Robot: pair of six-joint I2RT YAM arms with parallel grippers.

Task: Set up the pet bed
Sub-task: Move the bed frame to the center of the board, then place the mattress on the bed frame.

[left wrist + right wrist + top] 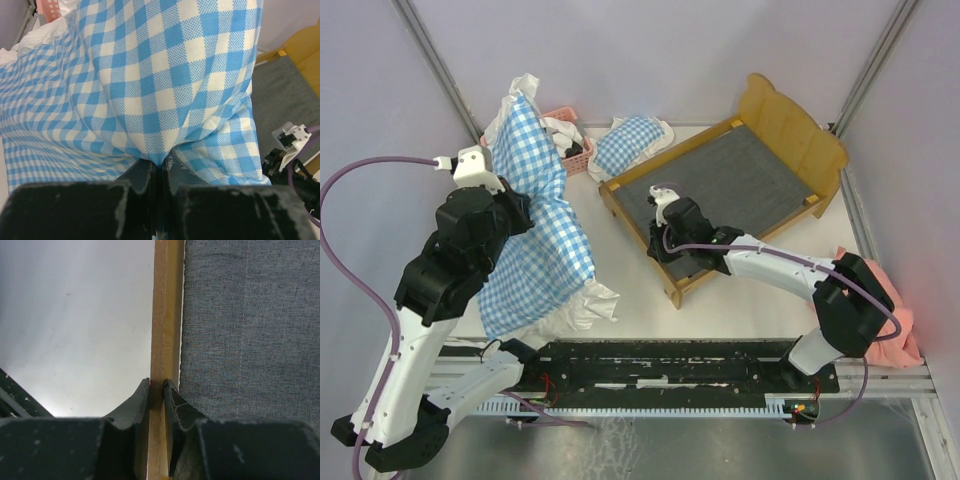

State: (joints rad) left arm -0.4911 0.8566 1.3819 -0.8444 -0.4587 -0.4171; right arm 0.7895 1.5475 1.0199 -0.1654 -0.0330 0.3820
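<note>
We see the small light-wood pet bed with grey fabric base (740,170) lying diagonally on the white surface (620,255), its long axis running near-left to far-right and its scalloped headboard at the far-right end. The right end effector (156,390) pinches its foot rail. The left end effector (159,170) pinches the blue-white gingham bedding (165,85).

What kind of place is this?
Probably a robot test cell: plain walls on metal struts, left arm and right arm bolted to a black rail, pet bed and gingham bedding as props.

Raised gingham blanket (535,205), gingham pillow (628,145), pink basket (577,158), pink cloth (903,330)
</note>
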